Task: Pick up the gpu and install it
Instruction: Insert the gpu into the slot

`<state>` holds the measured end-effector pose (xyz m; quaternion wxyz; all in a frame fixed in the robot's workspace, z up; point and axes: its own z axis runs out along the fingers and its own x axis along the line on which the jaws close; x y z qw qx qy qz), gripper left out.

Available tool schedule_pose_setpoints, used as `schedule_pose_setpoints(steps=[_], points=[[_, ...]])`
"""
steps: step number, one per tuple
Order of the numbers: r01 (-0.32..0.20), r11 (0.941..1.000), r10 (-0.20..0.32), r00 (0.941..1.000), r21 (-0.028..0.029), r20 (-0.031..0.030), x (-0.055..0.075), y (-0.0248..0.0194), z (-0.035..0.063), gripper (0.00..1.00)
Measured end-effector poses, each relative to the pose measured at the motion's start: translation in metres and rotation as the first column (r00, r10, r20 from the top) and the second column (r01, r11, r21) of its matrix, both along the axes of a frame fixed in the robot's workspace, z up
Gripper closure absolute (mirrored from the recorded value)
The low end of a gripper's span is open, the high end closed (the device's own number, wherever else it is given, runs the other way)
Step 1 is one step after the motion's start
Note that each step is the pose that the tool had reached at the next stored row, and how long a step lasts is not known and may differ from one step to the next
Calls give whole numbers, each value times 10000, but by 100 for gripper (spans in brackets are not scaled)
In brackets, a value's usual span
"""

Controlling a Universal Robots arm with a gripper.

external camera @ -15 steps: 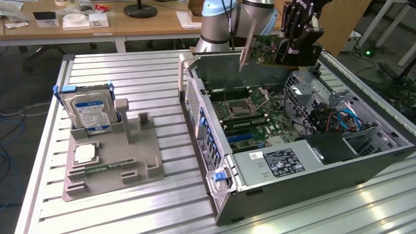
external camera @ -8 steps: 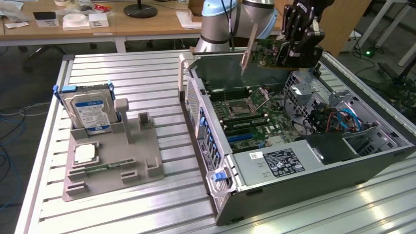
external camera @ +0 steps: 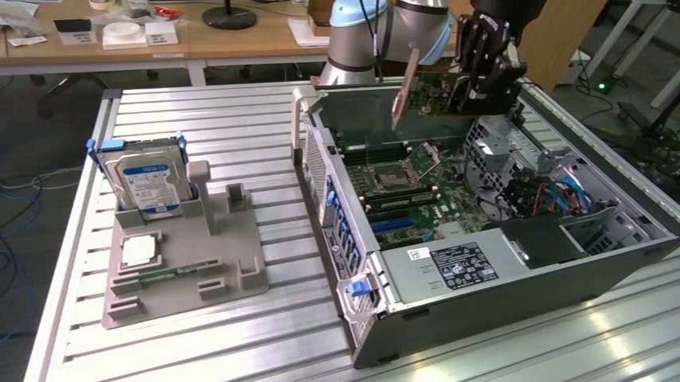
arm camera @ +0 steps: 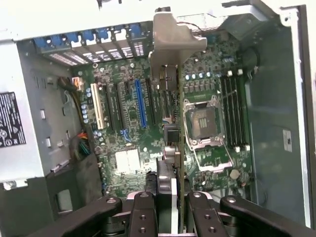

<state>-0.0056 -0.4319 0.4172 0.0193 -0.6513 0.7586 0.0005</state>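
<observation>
Greenish card, the gpu (external camera: pixel 428 89), hangs clamped in the gripper (external camera: pixel 461 95) above the open case (external camera: pixel 478 314) in the exterior view. Wrist view: gpu (arm camera: pixel 170 54) edge-on, pinched between the fingers (arm camera: pixel 144 217), over the motherboard (arm camera: pixel 123 148).

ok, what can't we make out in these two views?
- Wrist view: gpu is edge-on, face unseen; it covers part of the motherboard behind it.
- Exterior view: claw body hides its contact with the card.
- Exterior view: power supply label text too small.
</observation>
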Motion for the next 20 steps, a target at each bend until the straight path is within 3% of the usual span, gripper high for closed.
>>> schedule_pose_setpoints(steps=[5,8,12,16,20], points=[[-646,9979,646,9979,68,3,0,-2,-65,72],[-689,9976,689,9976,72,3,-2,-29,-99,72],[-680,9977,680,9977,69,0,-52,-30,-163,72],[-678,9977,678,9977,72,-49,-82,-30,-213,72],[-882,9961,883,9961,88,-36,-113,-30,-277,72]])
